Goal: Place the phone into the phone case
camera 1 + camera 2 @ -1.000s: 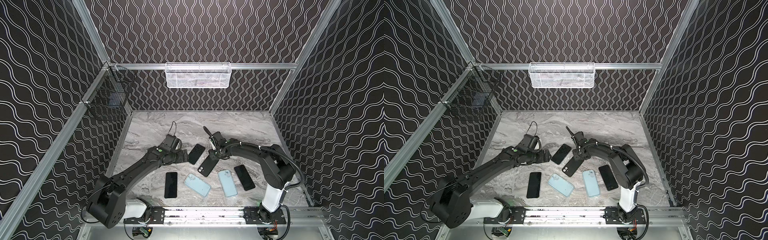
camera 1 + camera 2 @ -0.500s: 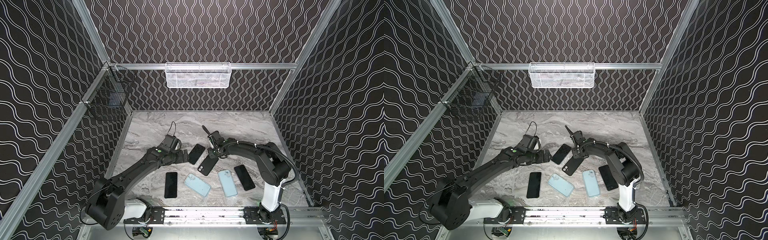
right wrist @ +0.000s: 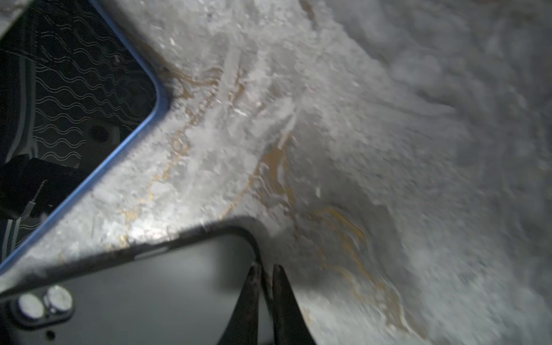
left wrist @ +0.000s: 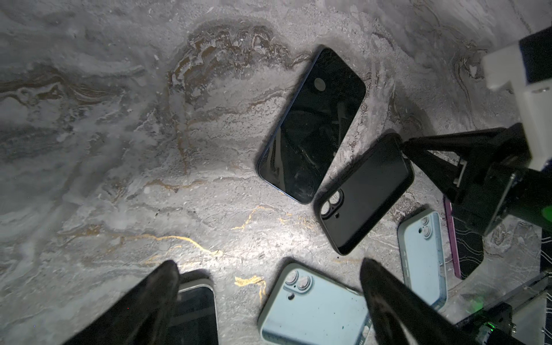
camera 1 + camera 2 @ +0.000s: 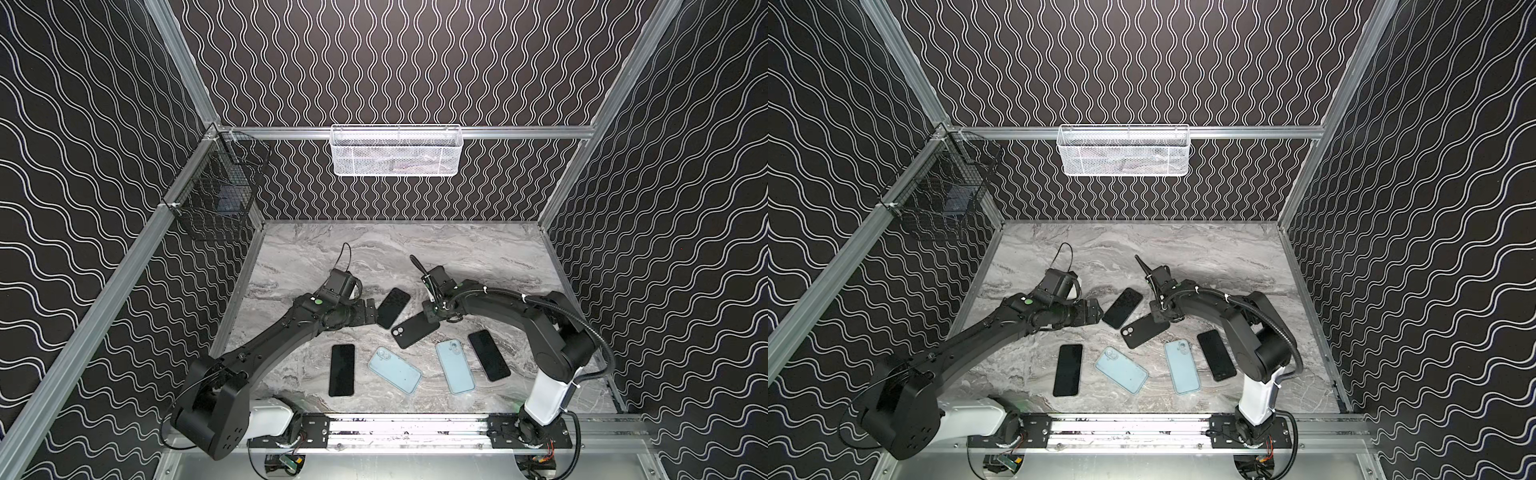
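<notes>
The right gripper (image 3: 265, 268) is pinched shut on the rim of the black phone case (image 3: 149, 283), its two fingertips nearly meeting with the case's thin wall between them, just by a corner at the end away from the camera cutout. In both top views we see that gripper (image 5: 432, 318) reaching in towards the middle of the marble table (image 5: 478, 257), with the case (image 5: 415, 330) lying flat at an angle beneath it. The phone (image 5: 393, 307), dark screen up with a blue edge, lies flat just beside the case on the side towards the left arm (we cannot tell whether the two touch). The left gripper (image 4: 268, 264) hovers with its jaws spread wide and nothing between them, its tips just beside the phone (image 4: 310, 125) in a top view (image 5: 1098, 313). Nearer the rail we count two light blue cases (image 5: 395, 370) (image 5: 455, 365) side by side, flanked by a black phone on the left (image 5: 342, 370) and a black phone on the right (image 5: 489, 355), all flat on the table and apart from both grippers.
</notes>
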Motion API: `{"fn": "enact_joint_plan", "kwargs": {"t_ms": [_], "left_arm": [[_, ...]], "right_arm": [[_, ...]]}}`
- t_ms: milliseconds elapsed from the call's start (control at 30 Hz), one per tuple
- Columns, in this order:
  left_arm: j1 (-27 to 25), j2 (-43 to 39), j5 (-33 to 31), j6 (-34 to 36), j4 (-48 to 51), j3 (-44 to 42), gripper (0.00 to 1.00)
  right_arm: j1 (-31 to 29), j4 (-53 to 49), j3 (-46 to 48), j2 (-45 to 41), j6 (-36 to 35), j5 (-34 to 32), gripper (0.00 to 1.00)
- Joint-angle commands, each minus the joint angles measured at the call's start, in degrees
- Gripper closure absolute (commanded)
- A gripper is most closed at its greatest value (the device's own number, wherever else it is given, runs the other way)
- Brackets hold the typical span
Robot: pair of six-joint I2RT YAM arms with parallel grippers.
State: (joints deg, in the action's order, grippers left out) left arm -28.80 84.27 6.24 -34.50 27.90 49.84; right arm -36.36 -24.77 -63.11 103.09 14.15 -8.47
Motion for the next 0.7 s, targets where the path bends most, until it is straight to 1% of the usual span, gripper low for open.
{"fn": "enact_joint_plan", "kwargs": {"t_ms": [0, 133, 233, 267, 367, 500, 667], "left_arm": [[0.3, 0.0, 0.2, 0.6, -1.7, 0.5, 0.02], [0.5, -0.1, 0.1, 0.5, -1.8, 0.3, 0.02], [0.5, -0.2, 0.3, 0.4, -1.8, 0.3, 0.02], [0.5, -0.4, 0.3, 0.4, -1.7, 0.2, 0.02], [0.7, -0.9, 0.1, 0.5, -1.5, 0.0, 0.02], [0.8, -1.0, 0.1, 0.5, -1.6, -0.2, 0.02], [0.9, -0.5, 0.6, 0.4, -1.9, 0.2, 0.02]], "right_arm": [[0.2, -4.3, 0.7, -2.0, 3.1, -3.1, 0.88], [1.4, -5.3, 1.2, -2.7, 6.1, -2.0, 0.90], [1.7, -5.2, 1.0, -2.2, 6.9, -1.2, 0.91], [1.7, -4.6, 0.9, -2.4, 6.7, -0.7, 0.90], [1.7, -1.8, 1.6, -4.2, 4.9, 2.1, 0.77], [1.7, -1.4, 0.0, -4.2, 2.8, 3.6, 0.64], [1.6, -2.3, -2.8, -0.6, 1.5, 3.4, 0.63]]}}
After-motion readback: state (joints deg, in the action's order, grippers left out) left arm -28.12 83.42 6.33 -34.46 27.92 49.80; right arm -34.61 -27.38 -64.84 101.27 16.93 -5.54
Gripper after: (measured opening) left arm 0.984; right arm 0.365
